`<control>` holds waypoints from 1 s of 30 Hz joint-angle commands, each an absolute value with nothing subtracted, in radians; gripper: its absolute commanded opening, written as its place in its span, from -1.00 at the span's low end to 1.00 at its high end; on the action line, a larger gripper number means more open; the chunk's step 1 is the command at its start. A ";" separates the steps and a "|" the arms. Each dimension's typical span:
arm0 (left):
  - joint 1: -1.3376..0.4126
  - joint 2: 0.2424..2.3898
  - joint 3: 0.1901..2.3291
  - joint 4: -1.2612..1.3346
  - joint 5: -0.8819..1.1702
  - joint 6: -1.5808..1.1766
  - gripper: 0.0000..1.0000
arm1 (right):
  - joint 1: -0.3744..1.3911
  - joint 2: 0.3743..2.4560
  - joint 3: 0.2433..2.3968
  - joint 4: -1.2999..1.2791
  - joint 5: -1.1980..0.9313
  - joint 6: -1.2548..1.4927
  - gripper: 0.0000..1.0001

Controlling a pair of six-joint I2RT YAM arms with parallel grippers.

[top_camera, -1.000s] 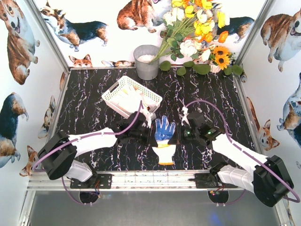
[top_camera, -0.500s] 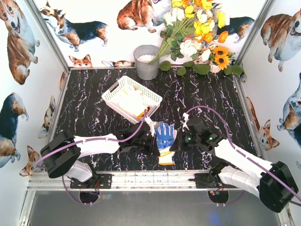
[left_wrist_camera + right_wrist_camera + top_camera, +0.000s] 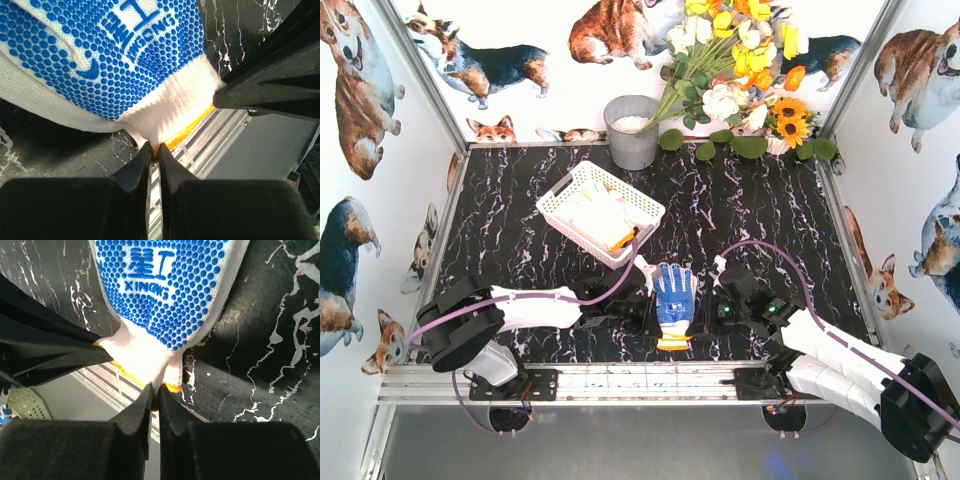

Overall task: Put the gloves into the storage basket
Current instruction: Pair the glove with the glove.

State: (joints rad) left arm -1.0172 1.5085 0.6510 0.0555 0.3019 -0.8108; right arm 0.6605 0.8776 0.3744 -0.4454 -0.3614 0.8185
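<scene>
Visibly, the storage basket point(image 3: 560, 190) holds pale gloves point(image 3: 596, 212).

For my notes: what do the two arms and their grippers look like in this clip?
Both arms match: the left arm and right arm have white link shells between bulky black round joints, each trailed by a looping purple cable. The left gripper and right gripper are matte black, with fingers tapering to narrow wedge tips.
</scene>
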 commanded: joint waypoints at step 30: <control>-1.067 1.459 0.577 0.006 0.195 -0.916 -0.42 | 0.715 0.975 0.393 -0.420 -0.294 0.855 -0.46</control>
State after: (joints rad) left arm -1.0618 1.4975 0.5972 0.0563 0.2264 -0.9047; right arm 0.7116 0.9840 0.3637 -0.3954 -0.3431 0.8604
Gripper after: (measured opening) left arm 0.190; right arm 0.171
